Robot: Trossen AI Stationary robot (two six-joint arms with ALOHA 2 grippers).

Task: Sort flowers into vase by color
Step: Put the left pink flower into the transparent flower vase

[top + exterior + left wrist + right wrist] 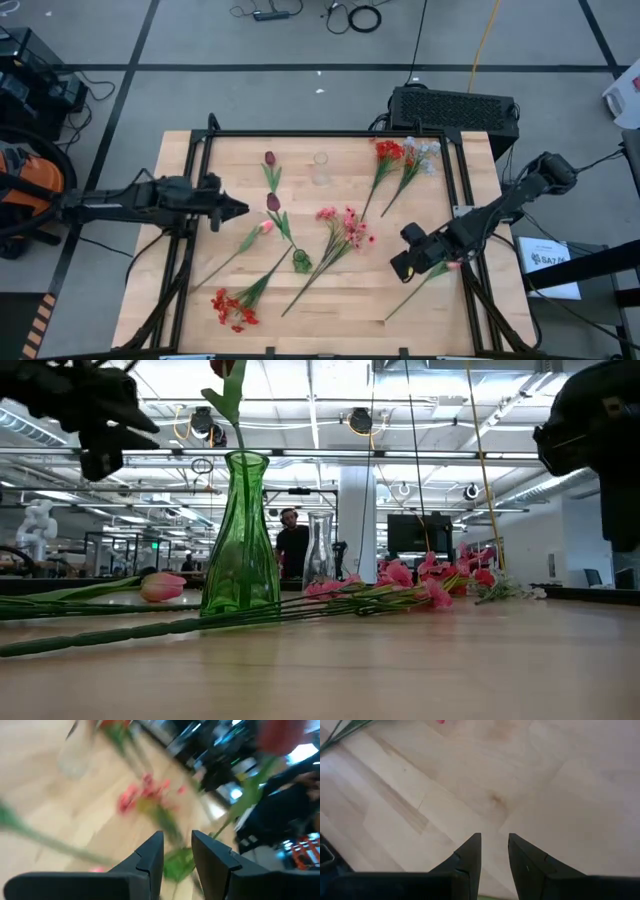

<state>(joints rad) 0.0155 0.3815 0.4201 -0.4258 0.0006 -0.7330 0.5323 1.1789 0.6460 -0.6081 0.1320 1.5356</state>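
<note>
A green vase stands near the table's middle with one maroon tulip upright in it. A second maroon tulip lies by a clear vase. A pink tulip, a pink spray and red clusters lie flat, as does a whitish-lavender spray. My left gripper hovers left of the green vase, narrowly open and empty. My right gripper hangs over bare wood, narrowly open, beside another pink tulip.
The flowers' long stems cross the middle of the table. A black frame borders the tabletop. Bare wood lies under my right gripper. A person stands far off in the room behind the table.
</note>
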